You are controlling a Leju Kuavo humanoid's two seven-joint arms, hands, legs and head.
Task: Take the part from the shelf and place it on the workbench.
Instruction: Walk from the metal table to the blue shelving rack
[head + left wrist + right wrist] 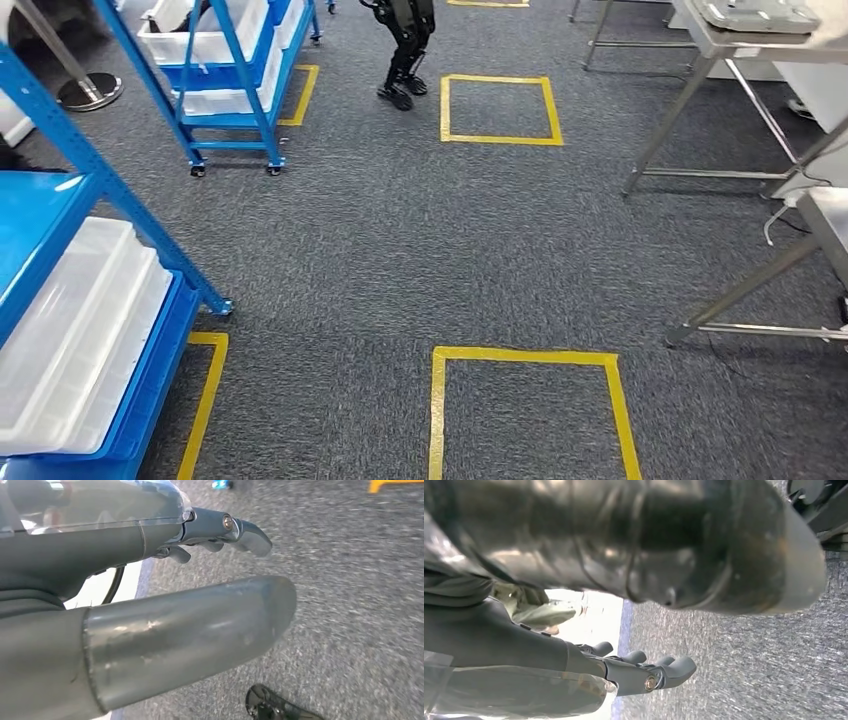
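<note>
Hanging over grey carpet [360, 605], left hand [165, 600] and right hand [624, 605], fingers [674, 669] spread, empty; blue shelf [60, 215] ahead.

Workshop: blue bin shelves [60, 330], steel workbenches [740, 40], floor tape squares [500, 110].

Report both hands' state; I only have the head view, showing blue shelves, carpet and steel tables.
Observer: The left hand holds nothing; its fingers stand apart from the thumb.
Operator: Now the right.
Observer: The right hand holds nothing either, its fingers not closed.
Operator: Say what lies beneath them.
Observer: Grey carpet under both.
</note>
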